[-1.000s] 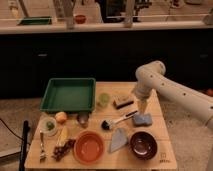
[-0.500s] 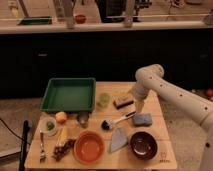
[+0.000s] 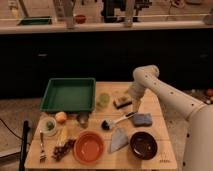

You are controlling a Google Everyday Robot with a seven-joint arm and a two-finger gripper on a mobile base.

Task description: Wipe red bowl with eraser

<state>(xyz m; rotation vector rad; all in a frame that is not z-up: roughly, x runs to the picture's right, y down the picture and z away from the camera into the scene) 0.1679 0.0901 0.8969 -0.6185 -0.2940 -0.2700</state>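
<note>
The red bowl (image 3: 89, 147) sits at the table's front, left of centre, orange-red and with nothing inside. The eraser (image 3: 122, 102), a small tan-topped block with a dark underside, lies on the table near the back, right of centre. My gripper (image 3: 131, 98) hangs from the white arm near the eraser's right end; whether it touches is unclear.
A green tray (image 3: 68, 94) stands back left. A dark maroon bowl (image 3: 143, 145) is front right, a blue-grey sponge (image 3: 142, 119) beside it, a black-headed brush (image 3: 116, 121) in the middle. A green cup (image 3: 103, 99), fruit (image 3: 61, 117) and a fork (image 3: 42, 150) lie left.
My arm has swung left and down over the last second, bringing the gripper from above the sponge area towards the eraser's right end.
</note>
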